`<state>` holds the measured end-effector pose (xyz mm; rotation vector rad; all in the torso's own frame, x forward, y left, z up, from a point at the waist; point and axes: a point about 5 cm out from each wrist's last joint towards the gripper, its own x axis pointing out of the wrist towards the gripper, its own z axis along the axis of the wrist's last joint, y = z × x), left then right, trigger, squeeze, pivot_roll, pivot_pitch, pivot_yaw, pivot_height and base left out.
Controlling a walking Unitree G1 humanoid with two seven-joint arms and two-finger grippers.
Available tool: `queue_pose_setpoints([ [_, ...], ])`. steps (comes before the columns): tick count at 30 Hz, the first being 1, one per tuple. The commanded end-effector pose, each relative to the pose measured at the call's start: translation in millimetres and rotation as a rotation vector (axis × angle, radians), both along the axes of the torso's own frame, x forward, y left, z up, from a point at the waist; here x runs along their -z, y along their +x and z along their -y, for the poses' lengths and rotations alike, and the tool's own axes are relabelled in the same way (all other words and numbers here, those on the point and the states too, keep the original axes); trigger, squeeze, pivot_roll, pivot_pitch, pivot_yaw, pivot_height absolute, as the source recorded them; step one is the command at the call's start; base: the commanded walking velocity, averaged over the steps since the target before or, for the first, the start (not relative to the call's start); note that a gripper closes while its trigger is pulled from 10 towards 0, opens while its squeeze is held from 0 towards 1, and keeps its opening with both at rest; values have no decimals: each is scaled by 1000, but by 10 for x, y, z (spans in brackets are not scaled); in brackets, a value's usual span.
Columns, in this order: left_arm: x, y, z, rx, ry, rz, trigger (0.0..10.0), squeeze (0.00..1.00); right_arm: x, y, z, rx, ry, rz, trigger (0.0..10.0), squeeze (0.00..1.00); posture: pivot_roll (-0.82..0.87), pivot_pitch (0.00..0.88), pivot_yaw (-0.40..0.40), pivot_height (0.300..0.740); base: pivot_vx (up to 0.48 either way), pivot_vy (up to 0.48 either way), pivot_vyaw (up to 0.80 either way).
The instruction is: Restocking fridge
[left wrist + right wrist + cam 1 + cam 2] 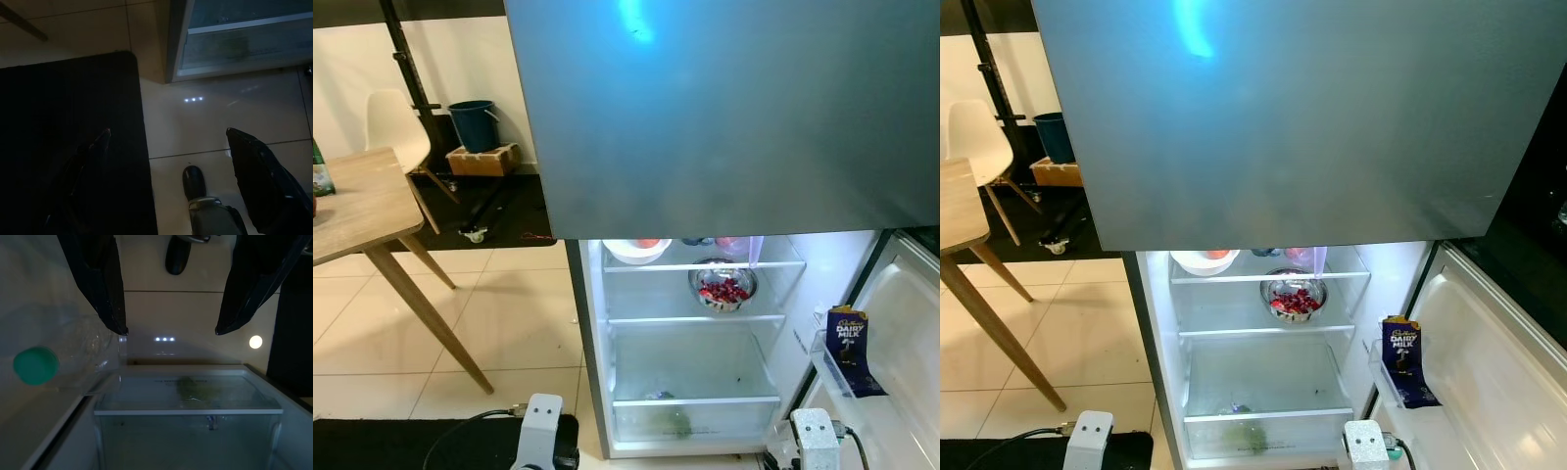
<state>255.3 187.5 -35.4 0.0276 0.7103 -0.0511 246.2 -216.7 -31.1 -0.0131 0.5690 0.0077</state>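
The fridge (592, 333) stands open below its shut grey freezer door (724, 108). A white bowl (634, 250) sits on the top shelf, and a steel bowl of red pieces (723, 284) on the shelf beneath. Leafy greens (674, 421) lie in the clear crisper drawer (188, 399). A purple Dairy Milk bar (849, 348) stands in the door shelf, and a clear bottle with a green cap (35, 364) lies in the door. Both arms hang low before the fridge. My left gripper (168, 131) is open over the floor, and my right gripper (170, 332) is open, holding nothing.
The fridge door (911, 333) swings out to the right. A black mat (68, 147) lies on the tiles to the left of the fridge. A wooden table (357, 201), a white chair (396, 127) and a blue bucket (473, 124) stand to the left.
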Motion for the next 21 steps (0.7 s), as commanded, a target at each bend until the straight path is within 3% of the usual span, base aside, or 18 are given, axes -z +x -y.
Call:
queue_pose_setpoints([
  [1, 27, -37, -54, -10, 8, -24, 10000, 0, 12, -33, 76, 42, 7, -12, 10000, 0, -114, 103, 26, 734, 0, 0, 0],
  [6, 46, -59, -47, -11, 8, -38, 10000, 0, 5, -26, 83, 42, 5, -11, 10000, 0, -111, 108, 24, 734, 0, 0, 0],
  [13, 51, -65, -54, -2, 19, -48, 10000, 0, 13, -26, 63, 43, 9, -15, 10000, 0, -104, 112, 24, 734, 0, 415, 0],
  [21, 37, -47, -87, 18, 45, -59, 10000, 0, 31, -47, 42, 54, 19, -14, 10000, 0, -102, 118, 36, 734, 0, 0, 0],
])
